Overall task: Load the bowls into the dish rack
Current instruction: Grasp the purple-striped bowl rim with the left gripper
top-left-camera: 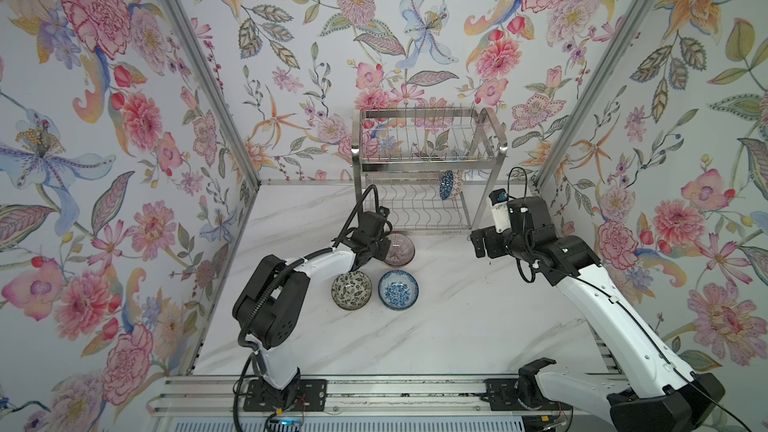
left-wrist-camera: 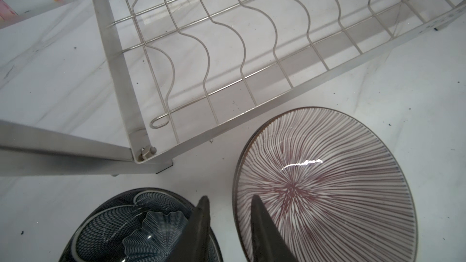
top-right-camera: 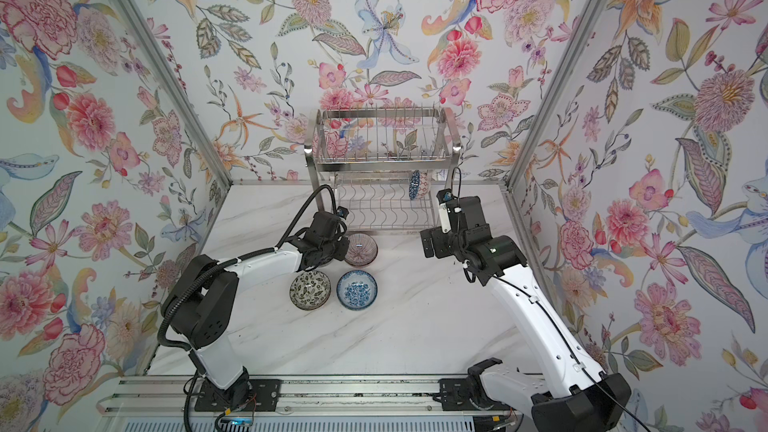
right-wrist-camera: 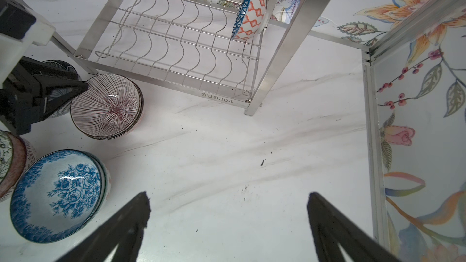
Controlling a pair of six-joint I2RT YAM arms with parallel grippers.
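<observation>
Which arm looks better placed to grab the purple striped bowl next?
Left. The left fingers straddle the rim of the striped bowl, one inside, one outside; the right fingers hang open over bare table, apart from it.

Both top views look down from high over the table's front edge toward the back wall, sharing almost the whole scene around the dish rack. The left wrist view sits close above the purple-lined bowl and the rack's lower tier; the right wrist view, farther off, shares both.
</observation>
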